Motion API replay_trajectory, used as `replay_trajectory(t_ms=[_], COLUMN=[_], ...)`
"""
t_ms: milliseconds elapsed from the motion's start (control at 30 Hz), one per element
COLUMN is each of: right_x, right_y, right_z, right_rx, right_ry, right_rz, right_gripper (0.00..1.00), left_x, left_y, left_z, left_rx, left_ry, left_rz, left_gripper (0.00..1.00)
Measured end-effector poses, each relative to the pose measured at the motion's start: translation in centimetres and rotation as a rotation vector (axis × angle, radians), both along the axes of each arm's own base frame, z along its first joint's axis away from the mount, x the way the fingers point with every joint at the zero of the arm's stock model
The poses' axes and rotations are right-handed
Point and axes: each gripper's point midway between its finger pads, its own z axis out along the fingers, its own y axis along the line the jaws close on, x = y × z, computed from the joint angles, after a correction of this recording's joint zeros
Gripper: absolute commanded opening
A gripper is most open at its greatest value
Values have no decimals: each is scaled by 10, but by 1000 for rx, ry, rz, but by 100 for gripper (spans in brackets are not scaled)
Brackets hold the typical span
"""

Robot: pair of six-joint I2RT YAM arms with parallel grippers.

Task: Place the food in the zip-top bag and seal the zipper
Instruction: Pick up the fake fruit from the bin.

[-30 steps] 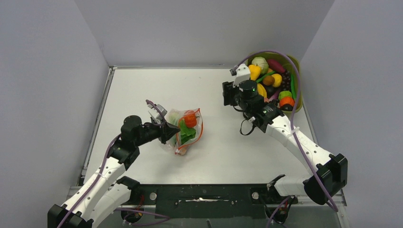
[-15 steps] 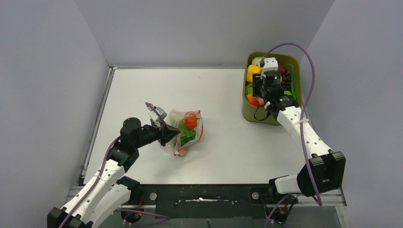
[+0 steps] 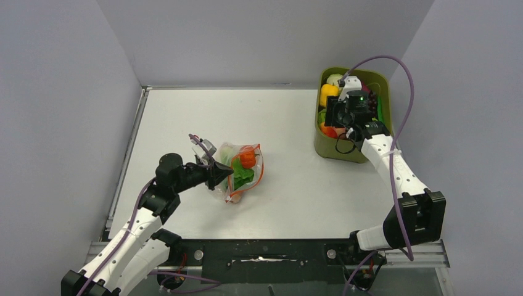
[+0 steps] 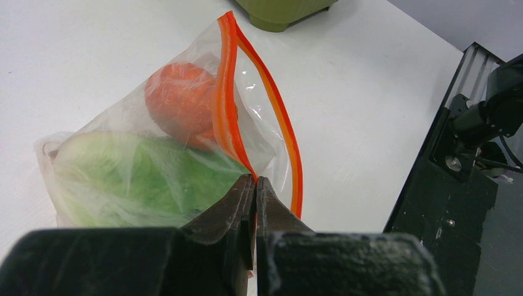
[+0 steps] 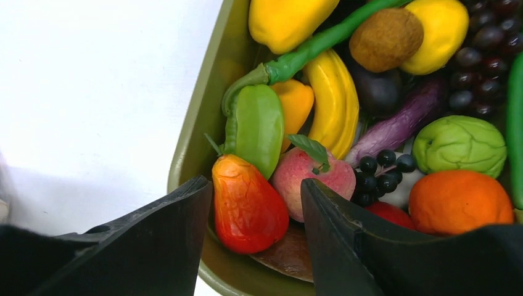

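- The zip-top bag (image 4: 123,154) lies crumpled on the white counter (image 3: 290,123). It is left of centre and well apart from the olive-green tub (image 3: 345,152) at the far right edge.
- The left gripper (image 4: 255,184) has its jaws pressed together partway along one strip of the zipper (image 4: 224,92), pinching it there. A second orange strip bows out to the right of the jaws, so the mouth gapes between the two strips.
- Inside the bag, an orange piece (image 4: 179,105) sits up by the mouth. A green leafy piece (image 4: 135,179) lies deeper in, touching it.
- The right gripper (image 5: 256,185) hangs over the left side of the tub with its jaws spread. One jaw stands on each side of a red-orange pear-shaped fruit (image 5: 247,209) that lies against the tub wall.
- The wrist view does not settle whether either jaw touches that fruit, though a thin gap seems to show on both sides.
- Just beside the fruit lie a green pepper (image 5: 259,126) and a pink peach (image 5: 314,179) with a leaf on top.
- Further in are a yellow banana (image 5: 336,105), a purple eggplant (image 5: 401,123), a bunch of black grapes (image 5: 382,172), a pale green cabbage (image 5: 459,145) and an orange (image 5: 459,200).
- A yellow pepper (image 5: 287,21) sits at the far end of the tub.
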Motion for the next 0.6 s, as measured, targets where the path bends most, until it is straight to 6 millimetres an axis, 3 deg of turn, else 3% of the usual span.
replay_trajectory(t_ms=[167, 600], right_x=[4, 2], right_y=[-1, 10], right_z=[-23, -50], right_rx=[18, 54], right_ry=[80, 174], right_rz=[19, 72], right_gripper=[63, 66], left_x=[0, 0], left_y=[0, 0], left_z=[0, -1], left_rx=[1, 2], left_ry=[-1, 1], left_rz=[0, 0], left_gripper=[0, 0])
